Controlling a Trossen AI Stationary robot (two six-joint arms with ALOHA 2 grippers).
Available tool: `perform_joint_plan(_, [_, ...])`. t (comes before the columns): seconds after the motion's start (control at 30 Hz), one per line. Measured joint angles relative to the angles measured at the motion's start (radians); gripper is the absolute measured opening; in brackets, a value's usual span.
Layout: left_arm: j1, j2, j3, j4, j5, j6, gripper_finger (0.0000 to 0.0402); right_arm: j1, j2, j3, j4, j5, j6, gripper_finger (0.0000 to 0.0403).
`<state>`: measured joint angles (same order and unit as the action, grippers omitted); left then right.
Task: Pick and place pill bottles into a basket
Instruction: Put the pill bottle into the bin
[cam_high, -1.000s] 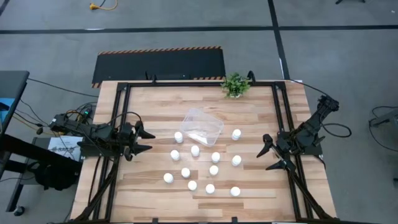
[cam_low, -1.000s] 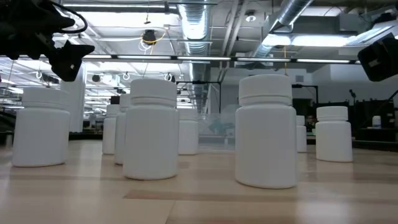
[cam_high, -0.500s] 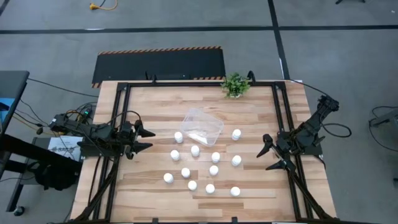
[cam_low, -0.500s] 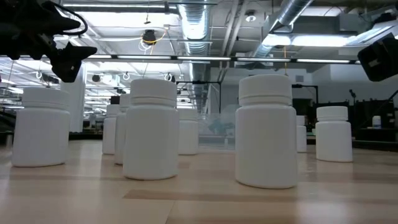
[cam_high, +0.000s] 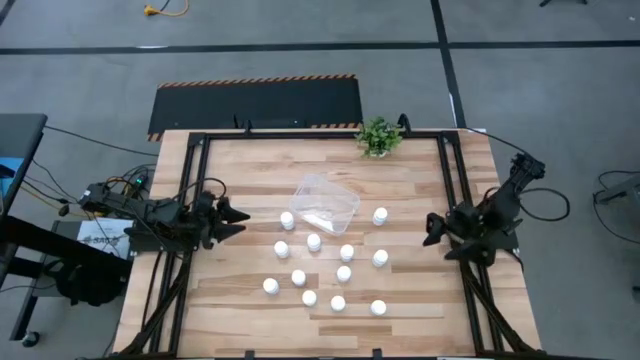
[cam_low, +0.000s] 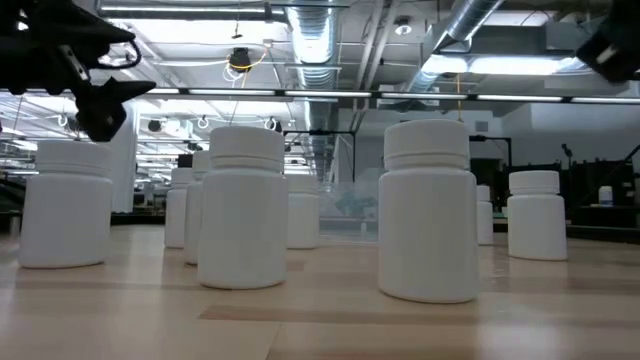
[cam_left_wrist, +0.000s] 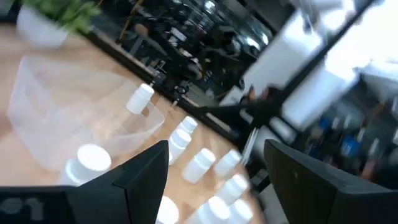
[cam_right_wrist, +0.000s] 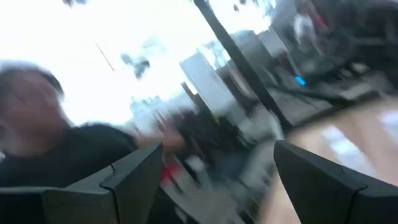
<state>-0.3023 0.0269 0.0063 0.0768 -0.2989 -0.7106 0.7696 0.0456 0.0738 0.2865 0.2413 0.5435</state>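
The pill bottles stood scattered over the middle and near part of the wooden table, none inside the basket. The basket, clear plastic, sat just beyond them toward the far side; two bottles stood near its near corners and one stood to its right. A small potted plant stood at the far edge, well apart from the bottles. A black metal frame ran around the table's edges, and a dark mat lay on the floor beyond it.

The left hand hung over the left side of the table, fingers apart and holding nothing, with open table between it and the nearest bottle. The right hand hung over the right side, fingers spread and empty, near the two rightmost bottles but clear of them.
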Motion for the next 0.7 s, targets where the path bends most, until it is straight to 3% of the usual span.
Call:
perform_joint_plan(0.1, [0.000,0.000,0.000,0.003,-0.038,-0.168,0.0251,0.000,0.000,0.000,0.109,0.000,-0.008,0.0302])
perform_joint_plan(0.17, [0.000,0.000,0.000,0.004,-0.040,-0.183,0.0251,0.000,0.000,0.000,0.166,0.005,-0.081,0.0302])
perform_joint_plan(0.37, [0.000,0.000,0.000,0.005,-0.061,-0.086,0.0251,0.000,0.000,0.002,0.345,0.075,-0.268,0.0302])
perform_joint_plan(0.53, [0.000,0.000,0.000,0.008,-0.090,-0.004,0.0251,0.000,0.000,0.003,0.420,0.074,-0.388,0.0302])
perform_joint_plan(0.7, [0.000,0.001,0.000,0.004,-0.033,0.128,0.0251,0.000,0.000,0.003,0.415,0.094,-0.463,0.0302])
